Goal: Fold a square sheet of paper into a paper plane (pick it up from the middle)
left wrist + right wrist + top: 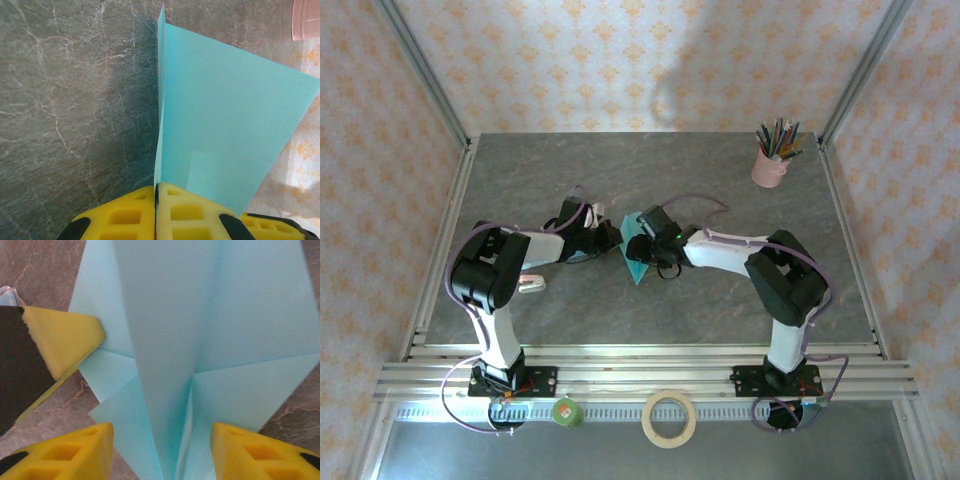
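One square sheet of paper (638, 268), light turquoise and already creased to a pointed shape, sits at about the middle of the worktop (720, 320). The right wrist view shows a raised centre ridge (165, 340) with flaps slanting off to both sides. In the left wrist view one layer stands on edge while a broad flap (225, 125) spreads away to the right.

The left gripper (156, 192) is clenched on the sheet, its yellow pads pressed together with the paper's edge between them. It reaches in from the left edge side (610, 238). The right gripper (160, 440) is released, its fingers standing apart on either side of the ridge.

A pink cup of pencils (770, 165) stands near the far right corner. A roll of tape (669, 418) lies beyond the near edge.
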`<action>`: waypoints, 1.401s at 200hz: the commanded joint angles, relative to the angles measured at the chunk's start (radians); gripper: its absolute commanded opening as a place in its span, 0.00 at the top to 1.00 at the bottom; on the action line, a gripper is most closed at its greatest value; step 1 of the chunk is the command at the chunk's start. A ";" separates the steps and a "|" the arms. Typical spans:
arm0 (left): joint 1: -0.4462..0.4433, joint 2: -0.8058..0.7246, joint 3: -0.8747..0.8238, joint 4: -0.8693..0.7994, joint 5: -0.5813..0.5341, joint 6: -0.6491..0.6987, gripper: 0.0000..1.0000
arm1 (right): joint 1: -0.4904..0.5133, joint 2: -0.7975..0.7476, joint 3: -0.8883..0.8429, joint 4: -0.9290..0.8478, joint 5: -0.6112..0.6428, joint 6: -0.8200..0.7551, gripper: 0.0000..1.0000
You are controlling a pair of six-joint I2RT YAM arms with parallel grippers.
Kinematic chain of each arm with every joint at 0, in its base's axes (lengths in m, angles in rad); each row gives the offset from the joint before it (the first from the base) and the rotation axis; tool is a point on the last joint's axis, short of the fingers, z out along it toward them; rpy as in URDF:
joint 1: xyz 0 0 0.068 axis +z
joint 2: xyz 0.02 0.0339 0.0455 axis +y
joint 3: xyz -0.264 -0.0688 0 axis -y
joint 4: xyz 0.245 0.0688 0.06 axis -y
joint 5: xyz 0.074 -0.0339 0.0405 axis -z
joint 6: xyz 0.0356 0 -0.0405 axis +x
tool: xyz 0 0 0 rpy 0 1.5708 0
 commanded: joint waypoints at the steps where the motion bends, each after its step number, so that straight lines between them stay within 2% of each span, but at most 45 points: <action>1: -0.008 -0.020 0.011 -0.023 0.019 0.002 0.91 | 0.021 0.026 0.049 -0.036 0.010 -0.027 0.45; 46: -0.009 -0.021 0.009 -0.025 0.020 0.005 0.91 | 0.033 0.065 0.089 -0.084 0.044 -0.040 0.45; 88: -0.009 -0.023 0.008 -0.029 0.022 0.007 0.91 | 0.036 0.080 0.112 -0.116 0.075 -0.044 0.49; 152: -0.009 -0.028 0.005 -0.035 0.020 0.011 0.91 | 0.039 0.060 0.117 -0.146 0.141 -0.023 0.68; 168: -0.009 -0.028 0.004 -0.035 0.019 0.011 0.91 | 0.039 0.065 0.117 -0.147 0.141 -0.017 0.76; 191: -0.009 -0.028 0.004 -0.036 0.019 0.011 0.91 | 0.042 0.078 0.123 -0.148 0.134 -0.014 0.81; 280: -0.009 -0.030 0.003 -0.036 0.020 0.011 0.90 | 0.049 0.108 0.147 -0.169 0.149 0.003 0.77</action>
